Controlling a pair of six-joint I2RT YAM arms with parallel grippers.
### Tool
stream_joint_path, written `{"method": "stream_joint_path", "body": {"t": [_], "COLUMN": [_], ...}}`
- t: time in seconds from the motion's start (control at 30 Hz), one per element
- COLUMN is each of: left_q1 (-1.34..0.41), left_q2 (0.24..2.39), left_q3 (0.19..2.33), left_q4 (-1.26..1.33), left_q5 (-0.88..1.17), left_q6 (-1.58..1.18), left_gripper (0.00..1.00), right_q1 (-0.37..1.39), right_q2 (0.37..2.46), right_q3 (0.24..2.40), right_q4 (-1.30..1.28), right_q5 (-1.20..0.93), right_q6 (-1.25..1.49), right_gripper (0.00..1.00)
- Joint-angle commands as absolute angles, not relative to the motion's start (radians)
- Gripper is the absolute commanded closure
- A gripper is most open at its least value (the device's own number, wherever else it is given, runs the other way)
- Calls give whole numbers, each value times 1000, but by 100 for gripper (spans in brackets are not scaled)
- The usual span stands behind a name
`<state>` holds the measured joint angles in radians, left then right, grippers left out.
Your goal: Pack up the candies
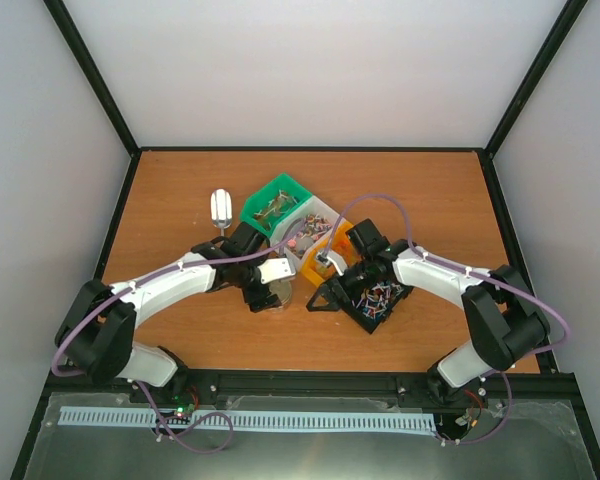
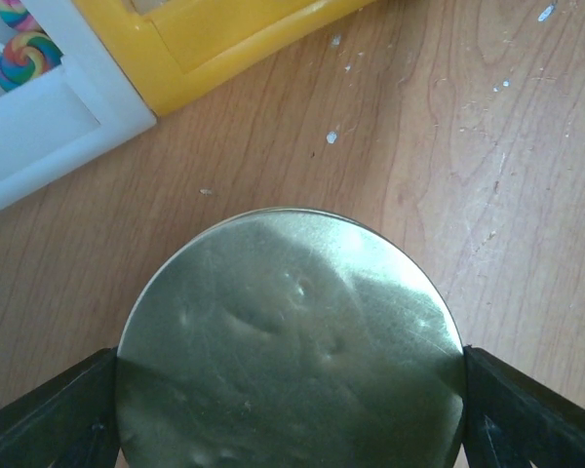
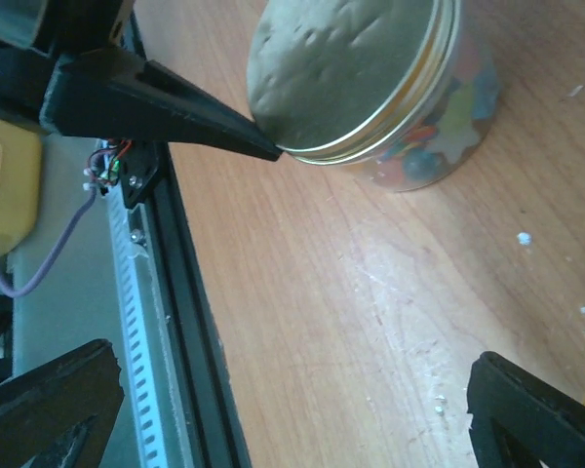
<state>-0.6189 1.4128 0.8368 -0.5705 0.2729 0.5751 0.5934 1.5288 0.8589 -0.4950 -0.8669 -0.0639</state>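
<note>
A clear jar [image 3: 448, 127] with colourful candies inside stands on the table under a gold metal lid [image 2: 292, 331]. My left gripper [image 2: 291, 390] is shut on the lid, one finger [image 2: 49, 419] on each side of its rim. It also shows in the top view [image 1: 273, 290]. My right gripper [image 3: 292, 409] is open and empty above bare table just right of the jar, and shows in the top view [image 1: 325, 293]. Candies lie in a green bin [image 1: 278, 205], a white bin [image 1: 305, 225], an orange bin [image 1: 330, 252] and a black bin [image 1: 380, 300] of stick-like ones.
A metal scoop [image 1: 220, 208] lies left of the green bin. The white bin's wall [image 2: 68, 127] and the yellow-orange bin's wall [image 2: 224, 49] are just beyond the jar. The black front rail [image 3: 185, 292] runs along the table's near edge.
</note>
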Motion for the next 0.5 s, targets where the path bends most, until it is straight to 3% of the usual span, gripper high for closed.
{"method": "stream_joint_path", "body": {"t": [0.0,0.47], "left_q1": [-612,-612], "left_q2": [1397,1383], "left_q3": [818,817], "left_q4": [-631,-636], "left_q5": [237,246], "left_q6": [576,561], "left_gripper": [18,17], "right_q1": [592,466], "right_q2": [1547,1604], "right_q3": [833,939], "right_q4": [-426,-391], "right_q5": [-730,-576], "right_q6": [-55,-178], "right_gripper": [3,2]}}
